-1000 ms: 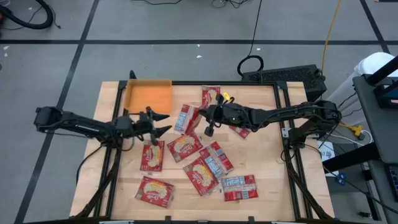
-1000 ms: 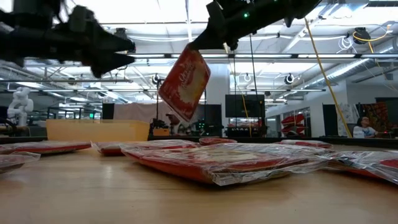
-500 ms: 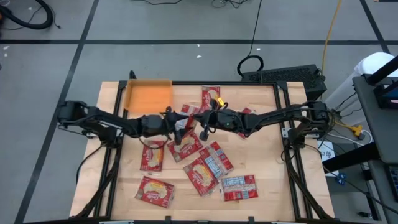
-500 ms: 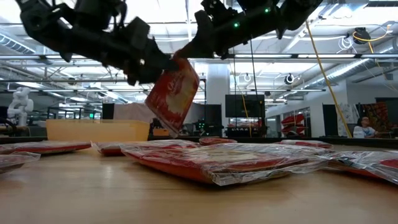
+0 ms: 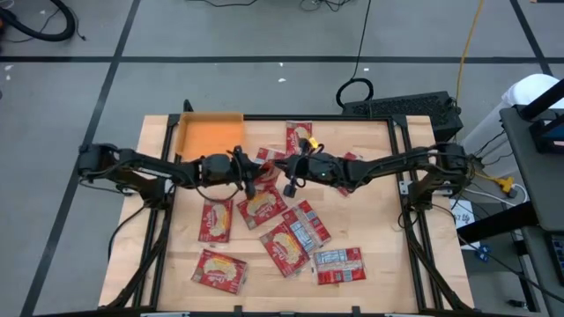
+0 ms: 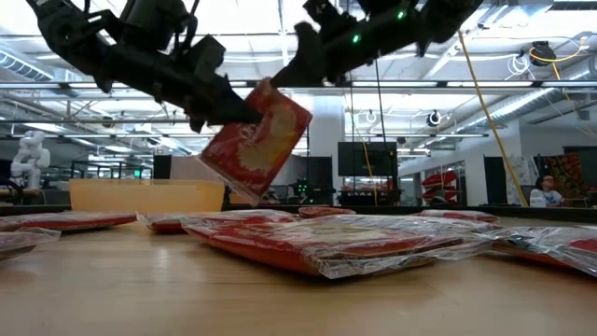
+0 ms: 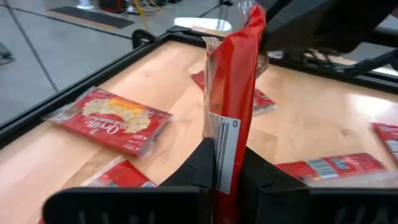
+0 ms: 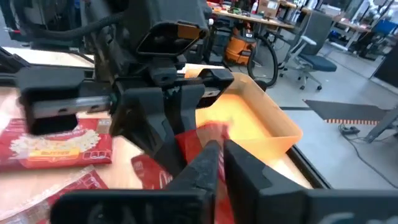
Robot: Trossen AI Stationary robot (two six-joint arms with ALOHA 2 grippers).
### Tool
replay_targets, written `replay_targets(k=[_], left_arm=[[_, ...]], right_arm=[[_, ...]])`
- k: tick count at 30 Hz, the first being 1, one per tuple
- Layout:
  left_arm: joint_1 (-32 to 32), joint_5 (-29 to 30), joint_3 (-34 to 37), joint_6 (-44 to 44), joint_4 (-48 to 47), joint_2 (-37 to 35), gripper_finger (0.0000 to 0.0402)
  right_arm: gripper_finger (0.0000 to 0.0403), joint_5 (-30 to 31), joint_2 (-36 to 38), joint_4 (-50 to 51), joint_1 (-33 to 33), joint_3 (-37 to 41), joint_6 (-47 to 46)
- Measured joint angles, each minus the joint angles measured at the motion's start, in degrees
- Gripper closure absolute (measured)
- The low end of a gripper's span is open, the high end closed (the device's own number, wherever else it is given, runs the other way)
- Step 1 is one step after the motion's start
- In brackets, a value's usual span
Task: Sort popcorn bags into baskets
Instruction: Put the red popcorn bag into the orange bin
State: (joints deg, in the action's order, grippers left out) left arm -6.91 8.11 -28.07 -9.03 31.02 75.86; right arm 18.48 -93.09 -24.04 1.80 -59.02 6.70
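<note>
One red popcorn bag (image 6: 256, 140) hangs in the air over the middle of the table, between my two grippers. My left gripper (image 5: 251, 172) comes from the table's left and is shut on it. My right gripper (image 5: 284, 167) comes from the right and is shut on its opposite end. Several more red bags (image 5: 262, 207) lie flat on the wooden table. The orange basket (image 5: 210, 136) stands at the far left corner, behind my left gripper. My left gripper pinches the bag between its two fingers at the end nearest it (image 7: 225, 152), coming nearly level from the table's left. The bag stands edge-on between the fingers, lifted clear and tilted. My right gripper pinches the bag's upper corner (image 6: 272, 89), slanting down from the table's right. The fingers (image 8: 205, 165) nearly meet over the red film, and the two grippers hide most of the bag in the right wrist view.
Bags lie spread over the table's middle and near half (image 5: 339, 264), one (image 5: 218, 270) at the near left and one (image 5: 300, 136) at the far edge. Bare wood shows at the right side (image 5: 379, 211). A person sits far off in the room (image 6: 546, 191).
My left gripper has gone toward the table's right, up to the hanging bag, and has shut on it. My right gripper has carried the bag a little toward the left. The bag has tipped from nearly upright to a flatter slant.
</note>
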Motion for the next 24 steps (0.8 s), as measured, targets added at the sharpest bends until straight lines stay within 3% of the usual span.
replay_targets(k=[7, 13, 18, 24], left_arm=[[-0.61, -4.0, 0.01, 2.35, -19.94, -16.1, 0.038], [0.33, -4.01, 0.71, 5.45, -30.06, -30.49, 0.038], [1.24, -5.79, 6.77, 4.27, -25.03, -39.33, 0.0368], [1.41, -10.49, 17.03, 0.25, -6.26, -42.49, 0.0364]], right_arm=[[0.0279, 2.72, 7.62, 8.78, -1.98, 0.63, -5.0], [0.0219, 2.38, 8.36, 4.28, -2.66, 6.13, -11.38], [0.0189, -2.3, 3.85, -12.96, -2.64, 11.09, -15.16], [0.0164, -7.97, -4.6, -23.38, -1.97, 8.63, -15.06]])
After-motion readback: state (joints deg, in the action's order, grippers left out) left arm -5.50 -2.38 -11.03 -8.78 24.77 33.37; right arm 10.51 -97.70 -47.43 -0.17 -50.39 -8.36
